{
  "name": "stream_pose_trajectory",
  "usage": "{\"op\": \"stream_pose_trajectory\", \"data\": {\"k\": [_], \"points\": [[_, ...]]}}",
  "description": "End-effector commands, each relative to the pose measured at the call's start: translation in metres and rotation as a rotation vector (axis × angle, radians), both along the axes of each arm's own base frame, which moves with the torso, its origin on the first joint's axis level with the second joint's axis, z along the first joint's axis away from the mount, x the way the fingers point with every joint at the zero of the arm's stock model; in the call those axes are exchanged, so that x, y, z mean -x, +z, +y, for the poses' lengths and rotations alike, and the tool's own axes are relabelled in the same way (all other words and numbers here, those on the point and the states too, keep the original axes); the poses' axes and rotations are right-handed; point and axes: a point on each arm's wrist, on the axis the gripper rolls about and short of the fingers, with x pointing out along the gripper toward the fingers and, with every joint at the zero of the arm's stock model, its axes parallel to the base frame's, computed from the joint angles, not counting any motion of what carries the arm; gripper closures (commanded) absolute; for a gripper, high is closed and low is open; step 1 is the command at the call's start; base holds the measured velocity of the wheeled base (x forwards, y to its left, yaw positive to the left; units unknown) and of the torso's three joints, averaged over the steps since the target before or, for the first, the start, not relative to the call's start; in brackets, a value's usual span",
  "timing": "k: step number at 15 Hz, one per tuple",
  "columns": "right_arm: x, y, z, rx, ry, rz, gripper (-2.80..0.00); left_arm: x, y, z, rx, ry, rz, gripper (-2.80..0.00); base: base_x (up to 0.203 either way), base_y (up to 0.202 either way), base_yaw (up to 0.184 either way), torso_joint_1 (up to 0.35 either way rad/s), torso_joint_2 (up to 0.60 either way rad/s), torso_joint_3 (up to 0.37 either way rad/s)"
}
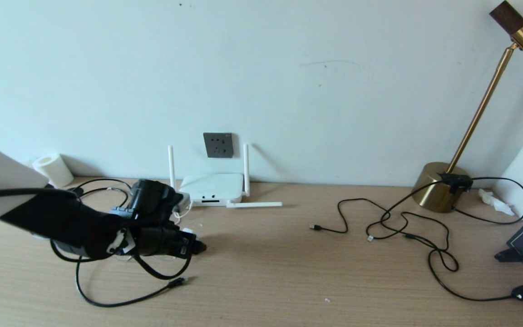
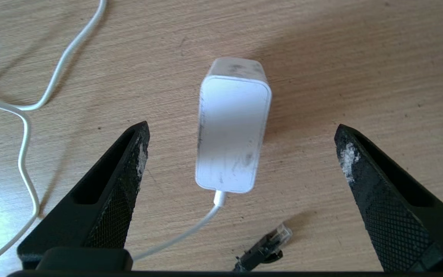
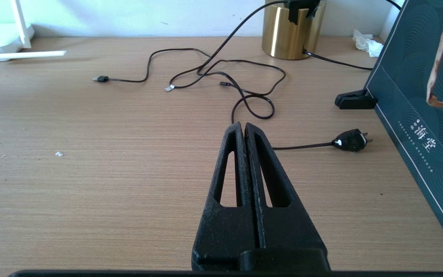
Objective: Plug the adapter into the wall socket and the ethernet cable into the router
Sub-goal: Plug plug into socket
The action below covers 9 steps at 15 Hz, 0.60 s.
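left wrist view alone shows adapter (image 2: pixel 232 127) between spread left gripper (image 2: pixel 240 144) fingers.

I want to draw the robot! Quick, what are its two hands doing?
Left gripper: open, above the adapter on the table, holding nothing.
Right gripper: closed, empty, over the table.

In the head view the left tool (image 1: pixel 193 247) hides the adapter (image 2: pixel 233 134); the lamp (image 1: pixel 479 113) is cut off.

Black left gripper (image 2: pixel 240 142), cross-hatched pads, whitish-scuffed tips, slotted right gripper (image 3: pixel 244 129)
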Motion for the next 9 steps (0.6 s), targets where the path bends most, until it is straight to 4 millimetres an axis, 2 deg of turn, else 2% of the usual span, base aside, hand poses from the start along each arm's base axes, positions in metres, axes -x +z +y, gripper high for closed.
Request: {"op": "stream_pose_trajectory", "data": {"k": [1, 5, 6, 9], "points": [[-0.0001, 0.0001, 0.0000, 0.000, -0.001, 0.001, 0.00, 0.0014, -0.0011, 0.0026, -0.003, 0.005, 0.005, -2.80, 0.000, 0.000, 0.000, 0.000, 0.00, 0.000], [0.0000, 0.0001, 0.0000, 0.000, -0.001, -0.001, 0.00, -0.0003, -0.0022, 0.0036, -0.005, 0.007, 0.006, -2.80, 0.000, 0.000, 0.000, 0.000, 0.00, 0.000], [-0.0001, 0.0001, 0.0000, 0.000, -0.001, 0.001, 0.00, -0.0006, -0.0038, 0.0030, -0.008, 0.003, 0.010, 0.00, 0.000, 0.000, 0.000, 0.000, 0.00, 0.000], [0.0000, 0.0001, 0.0000, 0.000, 0.000, -0.001, 0.00, -0.0023, -0.0059, 0.0025, -0.010, -0.007, -0.003, 0.00, 0.000, 0.000, 0.000, 0.000, 0.00, 0.000]]}}
